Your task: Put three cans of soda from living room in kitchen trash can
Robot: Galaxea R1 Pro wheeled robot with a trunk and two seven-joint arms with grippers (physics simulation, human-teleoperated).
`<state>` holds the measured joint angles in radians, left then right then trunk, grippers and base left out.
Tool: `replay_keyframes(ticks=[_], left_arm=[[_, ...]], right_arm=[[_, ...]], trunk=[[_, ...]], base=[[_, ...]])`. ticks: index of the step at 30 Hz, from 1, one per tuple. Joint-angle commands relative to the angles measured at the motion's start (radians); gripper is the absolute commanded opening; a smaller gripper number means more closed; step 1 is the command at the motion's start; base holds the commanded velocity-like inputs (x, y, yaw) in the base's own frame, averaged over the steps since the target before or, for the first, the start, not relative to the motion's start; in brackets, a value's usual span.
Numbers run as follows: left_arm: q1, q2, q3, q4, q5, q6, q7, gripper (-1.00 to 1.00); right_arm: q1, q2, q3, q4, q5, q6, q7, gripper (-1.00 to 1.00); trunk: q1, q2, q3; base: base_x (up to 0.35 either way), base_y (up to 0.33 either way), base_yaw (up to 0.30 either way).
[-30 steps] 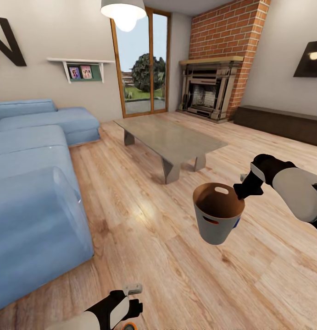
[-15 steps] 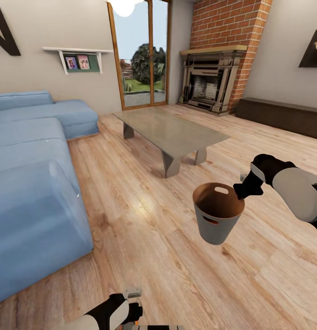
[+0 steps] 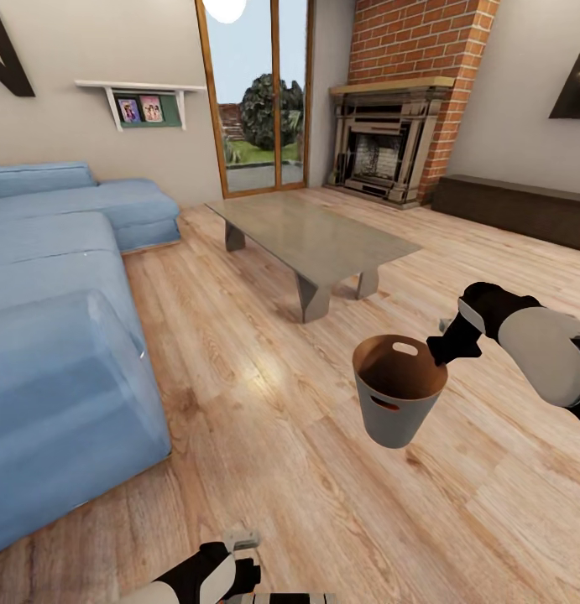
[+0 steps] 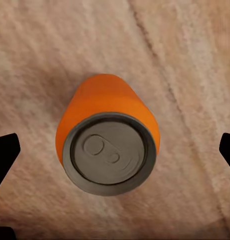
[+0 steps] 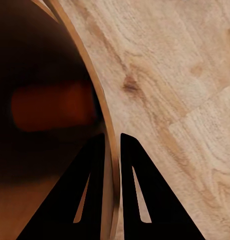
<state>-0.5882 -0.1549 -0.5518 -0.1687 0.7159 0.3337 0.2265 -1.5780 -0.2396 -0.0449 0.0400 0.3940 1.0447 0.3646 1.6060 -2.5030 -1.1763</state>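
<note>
Starting at the left, we see the blue corner sofa (image 3: 63, 335) filling the near left of the living room, with the pale wood-plank floor (image 3: 264, 436) running past it to the long glass-topped coffee table (image 3: 310, 239) and the red-brick fireplace (image 3: 382, 168) at the far wall. Low at the near edge our left gripper (image 4: 115, 150) hangs over the floor, its dark fingers (image 4: 5, 152) spread wide on either side of a bright orange soda can with a silver-grey top (image 4: 109, 150) that stands upright on the planks below, apart from both fingers. Further right, our right gripper (image 5: 112, 150) pinches the thin rim of the pale grey round bin with a copper-brown inside, one finger inside the wall and one outside, carrying it above the floor. A dim orange shape (image 5: 55, 107) lies inside the bin; we judge it to be a can already dropped in, though it is too dark to be sure. The risk, as we see it, is a descent that lands off-centre and tips the standing can so it rolls away, or the bin swinging on its narrow rim grip and slipping while we reach.
</note>
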Motion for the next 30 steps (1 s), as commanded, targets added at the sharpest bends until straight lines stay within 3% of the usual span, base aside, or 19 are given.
replay_keyframes(ticks=[1,6,11,18,30], left_arm=[[0.0,0.0,0.0,0.0,0.0,-0.003,0.0,1.0],[0.001,0.0,0.0,0.0,-0.001,-0.015,-0.001,1.0],[0.001,0.0,0.0,-0.001,-0.004,-0.021,-0.001,1.0],[0.001,0.0,0.0,0.0,-0.01,-0.084,-0.001,1.0],[0.001,0.0,0.0,0.0,-0.012,-0.112,-0.002,1.0]], right_arm=[[0.0,0.0,-0.015,0.0,-0.018,0.002,0.004,-1.0],[0.0,0.0,-0.015,0.0,-0.018,0.002,0.004,-1.0],[0.0,0.0,-0.015,0.0,-0.018,0.002,0.004,-1.0],[0.0,0.0,-0.014,0.0,-0.018,0.002,0.004,-1.0],[0.0,0.001,-0.012,0.0,-0.018,0.002,0.004,-1.0]], trunk=[[0.0,0.0,0.0],[0.002,-0.001,-0.019],[0.002,-0.001,-0.019],[0.002,-0.001,-0.019],[0.007,-0.004,-0.058]], base=[[0.0,0.0,0.0],[0.0,0.0,0.0],[0.0,0.0,0.0],[0.0,0.0,0.0],[0.0,0.0,0.0]])
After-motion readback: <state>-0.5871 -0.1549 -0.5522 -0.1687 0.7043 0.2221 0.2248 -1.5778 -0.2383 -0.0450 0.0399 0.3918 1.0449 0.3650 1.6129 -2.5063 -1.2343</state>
